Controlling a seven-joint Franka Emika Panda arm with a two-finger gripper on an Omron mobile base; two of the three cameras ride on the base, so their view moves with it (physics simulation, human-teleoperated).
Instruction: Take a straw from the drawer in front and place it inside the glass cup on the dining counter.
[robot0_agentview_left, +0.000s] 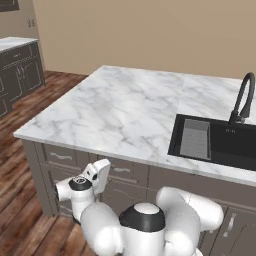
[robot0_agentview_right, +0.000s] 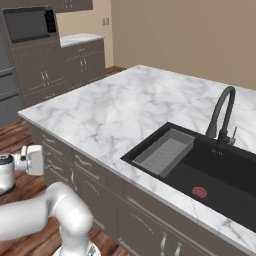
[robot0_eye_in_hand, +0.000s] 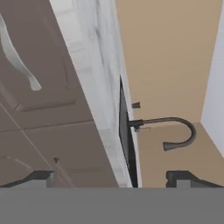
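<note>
Arm folded low, fingers (robot0_eye_in_hand: 112, 178) spread, facing drawer (robot0_eye_in_hand: 39, 78) front.

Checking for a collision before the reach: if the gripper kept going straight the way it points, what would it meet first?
Probably the white marble dining counter's edge, or the grey-brown drawer fronts just under it; depth is unclear. The open gripper holds nothing.

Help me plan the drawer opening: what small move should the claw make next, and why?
Probably ease the open claw toward the curved silver handle on the grey-brown panelled wooden drawer front and centre it there. In the hand view the handle sits off to one side, clear of both fingertips, and the drawer looks shut under the white marble counter, so nothing is gripped yet.
</note>
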